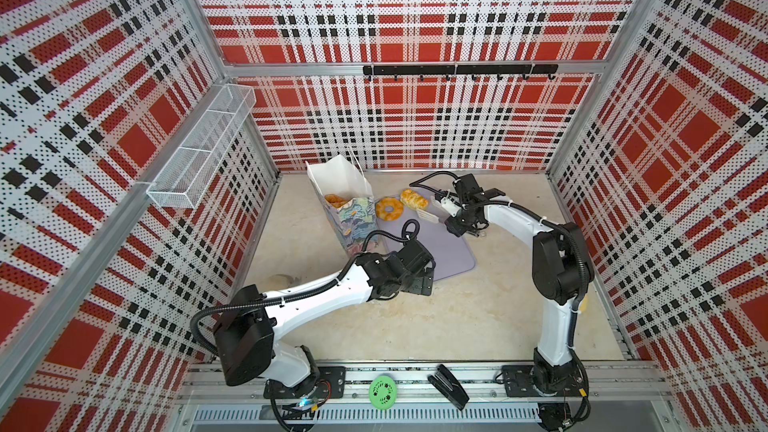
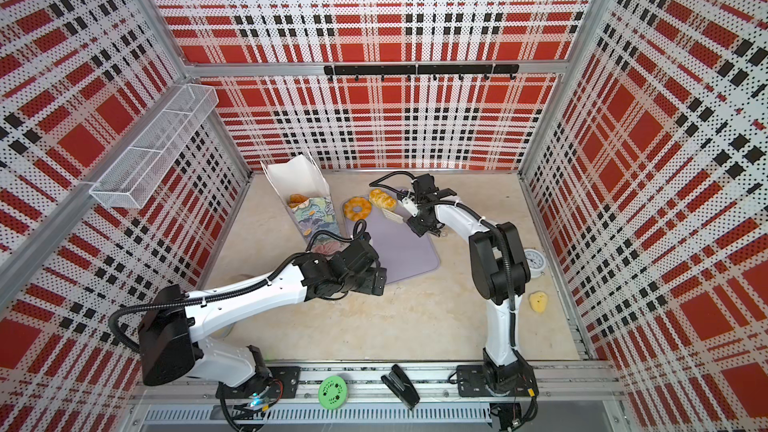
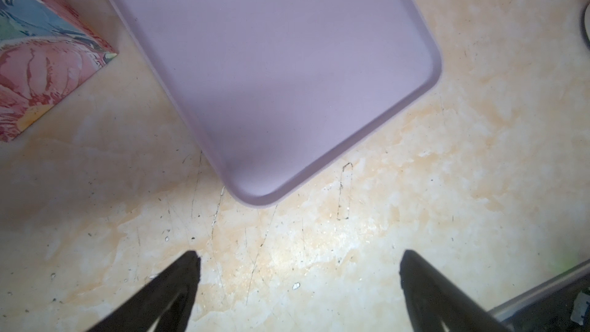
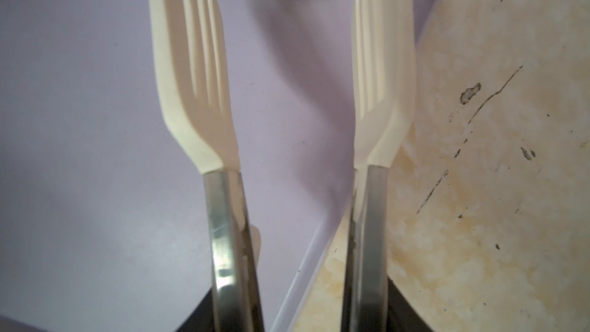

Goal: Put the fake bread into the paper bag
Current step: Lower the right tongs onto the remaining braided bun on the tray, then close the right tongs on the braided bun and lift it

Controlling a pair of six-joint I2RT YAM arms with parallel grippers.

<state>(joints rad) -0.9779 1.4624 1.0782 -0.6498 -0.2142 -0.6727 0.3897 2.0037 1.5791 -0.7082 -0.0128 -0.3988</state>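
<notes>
the step in hand looks like the reach for the next pastry. some of the fake bread (image 1: 336, 200) already sits inside the paper bag (image 1: 353, 211), which stands upright and open-mouthed just beside the lilac tray (image 1: 451, 253), off its long edge on the left arm's side. two pieces are not yet bagged: a ring doughnut (image 1: 389, 209) at the tray's far corner nearest the bag, and a braided piece (image 1: 414, 199) just beside it at the same far end. the right claw (image 1: 460, 221) is clamped on the steel handles of a pair of tongs (image 4: 191, 68). their white slotted blades stand apart over the tray with nothing between them. in the right wrist view the pale end of a pastry, probably the braided piece, shows just past the blade tips. the left claw (image 3: 300, 258) is spread wide and empty over bare tabletop (image 3: 479, 186), just off the tray's near corner. the next move likely calls for pushing the tongs forward until the blades straddle the braided piece and squeezing firmly enough that its glossy surface does not slip. the piece then has to be lifted clear of the tray and carried over the bag's mouth before release.
</notes>
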